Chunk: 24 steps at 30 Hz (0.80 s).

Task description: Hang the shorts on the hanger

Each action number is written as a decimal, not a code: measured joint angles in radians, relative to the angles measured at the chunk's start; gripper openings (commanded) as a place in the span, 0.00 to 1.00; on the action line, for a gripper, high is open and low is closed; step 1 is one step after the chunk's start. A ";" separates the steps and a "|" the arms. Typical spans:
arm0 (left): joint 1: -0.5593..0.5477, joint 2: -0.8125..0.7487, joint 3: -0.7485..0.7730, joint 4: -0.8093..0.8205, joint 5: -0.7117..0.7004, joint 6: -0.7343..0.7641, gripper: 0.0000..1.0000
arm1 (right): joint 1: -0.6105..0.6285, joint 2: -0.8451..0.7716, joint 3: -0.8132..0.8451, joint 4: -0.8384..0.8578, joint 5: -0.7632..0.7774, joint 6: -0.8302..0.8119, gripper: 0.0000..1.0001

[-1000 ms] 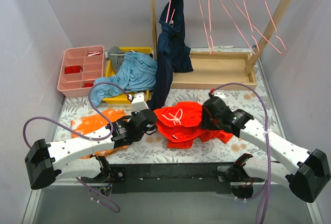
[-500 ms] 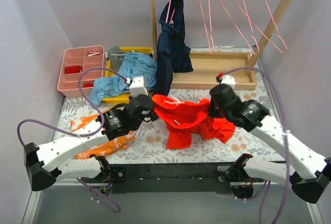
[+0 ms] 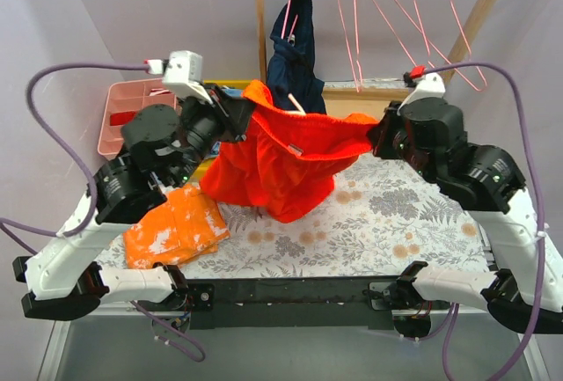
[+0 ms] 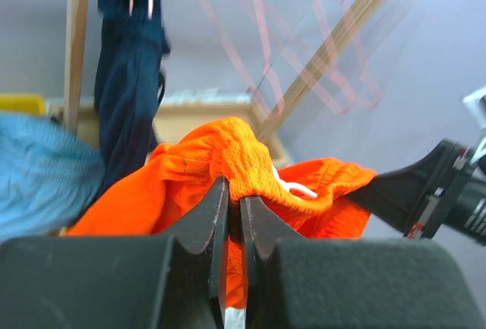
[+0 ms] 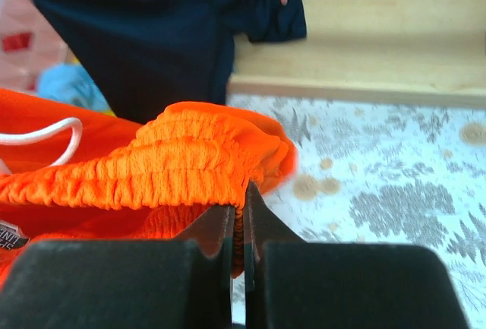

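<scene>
The red-orange shorts hang in the air above the table, stretched by their waistband between both arms. My left gripper is shut on the waistband's left end, and my right gripper is shut on its right end. The legs droop below the band, and a white drawstring shows at the waist. Several pink wire hangers dangle from the wooden rack's top rail behind the shorts; in the left wrist view the hangers appear blurred.
A navy garment hangs on a pink hanger at the rack's left post. A lighter orange splotched garment lies front left. A pink divided tray sits back left. The rack's wooden base lies behind the shorts.
Both arms have lifted the shorts off the table and pulled the waistband taut between them. The right gripper closed on the waistband in this interval.
</scene>
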 measured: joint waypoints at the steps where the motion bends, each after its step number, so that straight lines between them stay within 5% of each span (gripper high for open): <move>1: 0.000 -0.006 -0.032 -0.005 0.001 -0.006 0.00 | 0.000 -0.007 -0.030 -0.003 -0.003 0.000 0.01; 10: 0.036 -0.120 -0.717 -0.020 0.073 -0.204 0.00 | -0.040 -0.091 -0.711 0.138 -0.139 0.014 0.06; 13: 0.109 -0.093 -0.877 0.003 0.154 -0.247 0.00 | -0.069 -0.057 -0.854 0.194 -0.227 0.009 0.26; 17: 0.203 -0.037 -0.916 0.067 0.251 -0.258 0.00 | -0.076 -0.016 -0.848 0.238 -0.287 -0.017 0.64; 24: 0.285 0.052 -0.856 0.164 0.373 -0.236 0.00 | -0.076 -0.019 -0.571 0.249 -0.269 -0.094 0.73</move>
